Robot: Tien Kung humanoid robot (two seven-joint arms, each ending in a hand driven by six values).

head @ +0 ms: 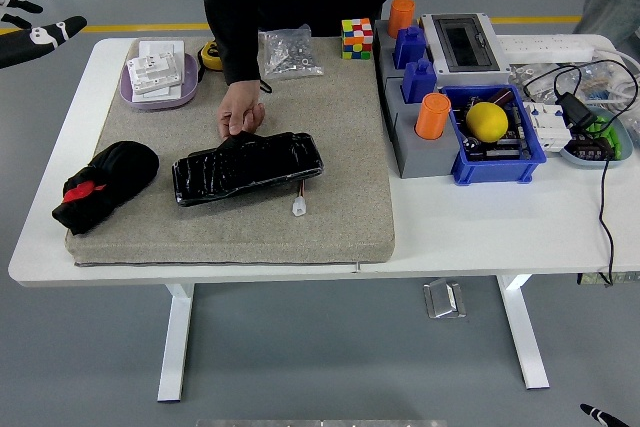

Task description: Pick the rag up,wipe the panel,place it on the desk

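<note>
Lying bunched at the grey mat's [330, 147] left end, the black rag with a red patch [100, 183] sits well below-right of the nearer, open-fingered left hand [30, 15], empty.

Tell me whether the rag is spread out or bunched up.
Bunched up: the rag sits as a rounded black heap with a red patch on the grey mat's left end.

The left hand [30, 9] is cut off by the left edge, fingers spread. Only a fingertip of the right hand [603, 414] shows at the bottom corner. The person's hand [241, 109] holds the panel's [247, 166] far edge.
</note>
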